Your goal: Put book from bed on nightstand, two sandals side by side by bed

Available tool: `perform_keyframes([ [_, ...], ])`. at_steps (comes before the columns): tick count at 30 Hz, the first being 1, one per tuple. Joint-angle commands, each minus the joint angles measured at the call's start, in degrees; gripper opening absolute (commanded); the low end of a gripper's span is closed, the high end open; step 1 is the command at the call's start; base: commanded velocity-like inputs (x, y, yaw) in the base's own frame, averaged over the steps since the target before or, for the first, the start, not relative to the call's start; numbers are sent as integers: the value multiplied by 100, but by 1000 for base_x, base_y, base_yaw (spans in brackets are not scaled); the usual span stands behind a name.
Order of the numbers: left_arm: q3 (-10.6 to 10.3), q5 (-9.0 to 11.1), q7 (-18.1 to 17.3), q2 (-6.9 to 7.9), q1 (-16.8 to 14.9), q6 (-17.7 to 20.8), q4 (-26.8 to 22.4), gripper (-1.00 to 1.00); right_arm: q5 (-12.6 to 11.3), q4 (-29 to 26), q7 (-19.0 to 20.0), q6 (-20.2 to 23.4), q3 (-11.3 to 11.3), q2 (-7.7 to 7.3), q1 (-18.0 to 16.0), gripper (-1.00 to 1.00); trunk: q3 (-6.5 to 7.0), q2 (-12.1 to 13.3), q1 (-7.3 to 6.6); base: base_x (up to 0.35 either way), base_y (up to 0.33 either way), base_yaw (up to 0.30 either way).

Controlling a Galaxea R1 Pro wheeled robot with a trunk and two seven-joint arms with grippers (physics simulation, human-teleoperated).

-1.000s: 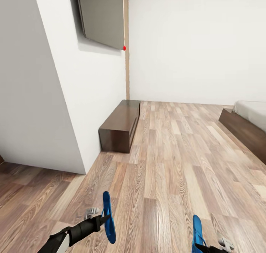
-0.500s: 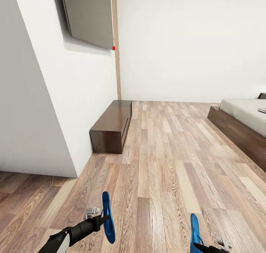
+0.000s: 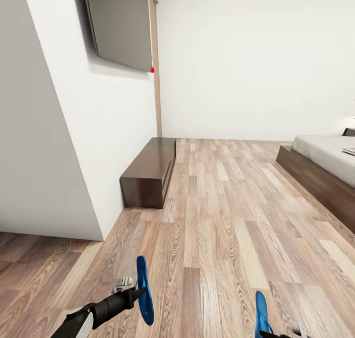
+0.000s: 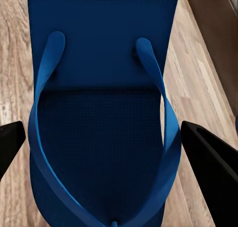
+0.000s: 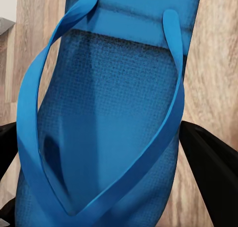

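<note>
Blue sandals ride clamped in my left gripper [image 3: 139, 292] and right gripper [image 5: 119, 187]; view has tilted, bed [image 3: 323, 172] no nearer.

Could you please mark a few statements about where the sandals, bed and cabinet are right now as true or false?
1. Each gripper holds a blue sandal. True: left gripper has the left sandal, right gripper the right sandal.
2. The bed is at the view's left. False: it is at the right.
3. A dark cabinet stands against the wall. True.
4. Both sandals lie beside the bed. False: both are held, well short of it.
</note>
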Motion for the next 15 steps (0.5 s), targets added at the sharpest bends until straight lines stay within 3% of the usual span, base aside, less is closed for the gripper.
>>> perform_keyframes([
  [1,19,20,-32,1,-3,63,0,-100,3,11,18,61,-36,4,-1,-100,17,0,-4,0,0,0],
  [15,12,2,-19,7,-3,54,318,-100,8,210,1,18,-33,22,4,-100,328,18,-40,0,0,0],
])
